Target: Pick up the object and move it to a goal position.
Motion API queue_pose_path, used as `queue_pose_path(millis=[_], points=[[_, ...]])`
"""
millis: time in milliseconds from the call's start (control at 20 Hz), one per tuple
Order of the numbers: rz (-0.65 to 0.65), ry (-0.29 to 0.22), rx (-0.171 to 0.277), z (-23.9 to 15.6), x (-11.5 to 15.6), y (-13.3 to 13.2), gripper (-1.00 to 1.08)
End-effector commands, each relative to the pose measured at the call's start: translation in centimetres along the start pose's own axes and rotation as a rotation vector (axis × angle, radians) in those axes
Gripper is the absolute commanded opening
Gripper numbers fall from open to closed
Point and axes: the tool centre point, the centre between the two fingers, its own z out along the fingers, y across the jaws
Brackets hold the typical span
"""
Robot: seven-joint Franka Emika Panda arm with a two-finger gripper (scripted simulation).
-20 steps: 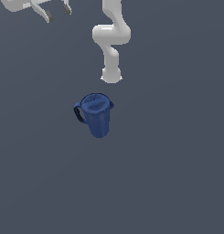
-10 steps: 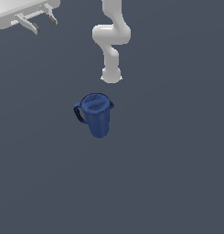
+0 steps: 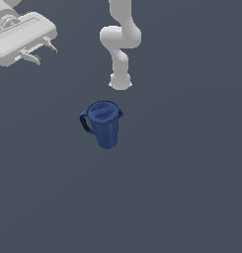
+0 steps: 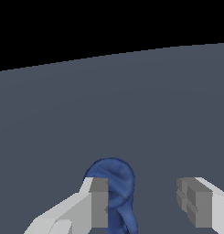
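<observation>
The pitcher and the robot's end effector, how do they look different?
The pitcher is dark blue and round; the end effector is pale grey and blocky. The pitcher stands upright on the floor, while the end effector hangs in the air, away from it. The pitcher has a loop handle; the end effector has two spread fingers.

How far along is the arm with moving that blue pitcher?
Nothing looks done: the blue pitcher stands upright on the floor, untouched. In hand: the tool is open and empty, off toward the exterior view's upper left, apart from the pitcher. Left: reaching it, grasping, lifting and carrying to the goal, which isn't visible.
</observation>
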Motion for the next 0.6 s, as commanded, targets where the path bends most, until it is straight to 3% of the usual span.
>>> queue_pose_path(millis=[0,550], points=[[-0.024,0.042,0.03,0.9,-1.9,0.8,0.28],[-0.091,0.199,0.155,7.6,-11.0,3.3,0.28]])
